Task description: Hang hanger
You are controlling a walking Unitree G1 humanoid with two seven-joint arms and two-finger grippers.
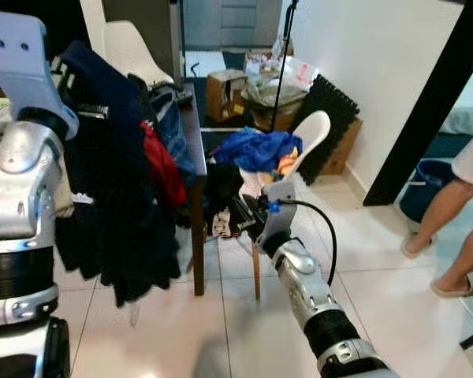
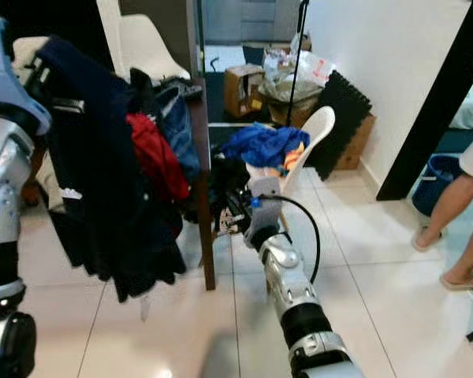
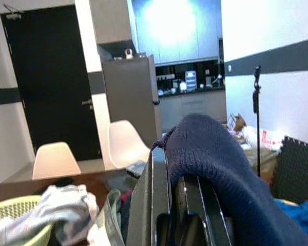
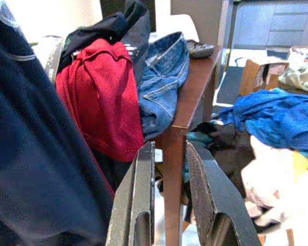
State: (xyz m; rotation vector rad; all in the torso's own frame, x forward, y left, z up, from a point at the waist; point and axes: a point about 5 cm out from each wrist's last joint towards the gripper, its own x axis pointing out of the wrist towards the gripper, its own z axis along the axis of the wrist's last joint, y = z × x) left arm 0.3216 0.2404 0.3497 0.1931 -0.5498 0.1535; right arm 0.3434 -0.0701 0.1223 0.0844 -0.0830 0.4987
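Hanging from the raised left gripper (image 3: pixel 177 205), fingers closed on it, a navy garment (image 1: pixel 110 173) drapes beside the table (image 1: pixel 195 150); any hanger is hidden. Right gripper (image 4: pixel 169 195) points at the table leg, fingers slightly apart

Silver arms, seemingly black-cabled right forearm (image 1: pixel 303 272)

The hanger itself could not be made out: a dark navy garment (image 1: pixel 114 181) draped over it and over the tips of the left gripper (image 3: pixel 177 205), but those fingers could be seen to be closed. The person (image 1: pixel 457 228) was cut off by the picture's right edge, legs and sandals alone showing. Piled clothes hid most of the bench (image 4: pixel 195 87) top. The right arm (image 1: pixel 315 303) ran off the bottom edge.
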